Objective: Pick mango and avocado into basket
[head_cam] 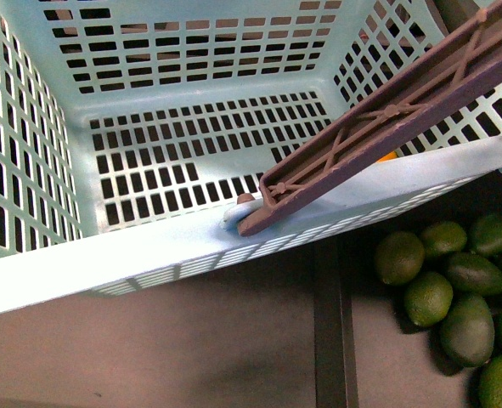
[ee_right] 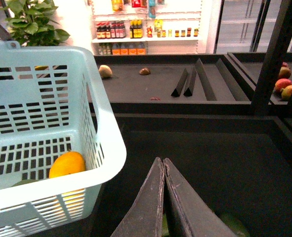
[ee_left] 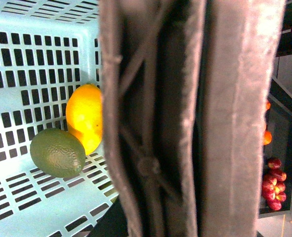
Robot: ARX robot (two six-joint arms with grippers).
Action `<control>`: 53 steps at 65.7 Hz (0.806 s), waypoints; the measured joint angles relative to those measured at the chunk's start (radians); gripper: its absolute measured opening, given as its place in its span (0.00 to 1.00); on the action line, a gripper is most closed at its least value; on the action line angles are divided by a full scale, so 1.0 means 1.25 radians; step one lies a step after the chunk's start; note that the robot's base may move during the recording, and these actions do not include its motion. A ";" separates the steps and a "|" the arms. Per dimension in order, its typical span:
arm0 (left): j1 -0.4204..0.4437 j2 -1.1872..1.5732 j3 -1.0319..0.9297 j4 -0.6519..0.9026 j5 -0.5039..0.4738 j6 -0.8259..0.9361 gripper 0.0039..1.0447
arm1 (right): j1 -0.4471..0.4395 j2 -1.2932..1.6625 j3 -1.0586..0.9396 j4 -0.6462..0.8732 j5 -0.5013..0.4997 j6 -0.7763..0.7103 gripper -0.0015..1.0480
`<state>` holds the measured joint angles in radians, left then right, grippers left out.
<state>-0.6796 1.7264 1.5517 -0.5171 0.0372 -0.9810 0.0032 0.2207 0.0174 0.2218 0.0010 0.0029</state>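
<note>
The light teal basket (head_cam: 191,246) hangs tilted and fills most of the front view, its brown handle (head_cam: 386,119) slanting across the near rim. My left gripper is shut on that handle (ee_left: 185,123), which fills the left wrist view and hides the fingers. Inside the basket (ee_left: 27,64) the yellow-orange mango (ee_left: 84,118) lies against the dark green avocado (ee_left: 58,152). In the right wrist view the mango (ee_right: 66,164) shows through the basket (ee_right: 106,148) wall. Beside the basket, my right gripper (ee_right: 163,163) is shut on nothing over a dark bin.
A pile of loose green avocados (head_cam: 454,289) lies in the dark display bin at the lower right, past a black divider (head_cam: 331,340). Red mangoes (ee_right: 284,84) sit in a far bin. A shelf of bottles (ee_right: 136,29) and a plant (ee_right: 32,19) stand behind.
</note>
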 joint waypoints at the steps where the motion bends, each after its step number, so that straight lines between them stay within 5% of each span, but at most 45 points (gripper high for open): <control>1: 0.000 0.000 0.000 0.000 0.000 0.000 0.13 | 0.000 -0.002 0.000 -0.002 0.000 0.000 0.02; 12: 0.000 0.000 0.000 0.000 0.000 0.000 0.13 | 0.000 -0.034 0.000 -0.035 0.000 0.000 0.02; 19: 0.000 0.000 0.000 0.000 0.001 0.000 0.13 | 0.000 -0.142 0.000 -0.164 0.000 0.000 0.02; 39: 0.001 0.000 0.000 0.000 0.001 0.000 0.13 | 0.000 -0.171 0.000 -0.176 0.001 0.000 0.02; 53: 0.001 0.000 0.000 0.000 0.000 0.001 0.13 | 0.000 -0.171 0.000 -0.176 0.001 0.000 0.32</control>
<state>-0.6781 1.7264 1.5517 -0.5171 0.0372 -0.9802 0.0032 0.0067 0.0174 0.0017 0.0017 0.0029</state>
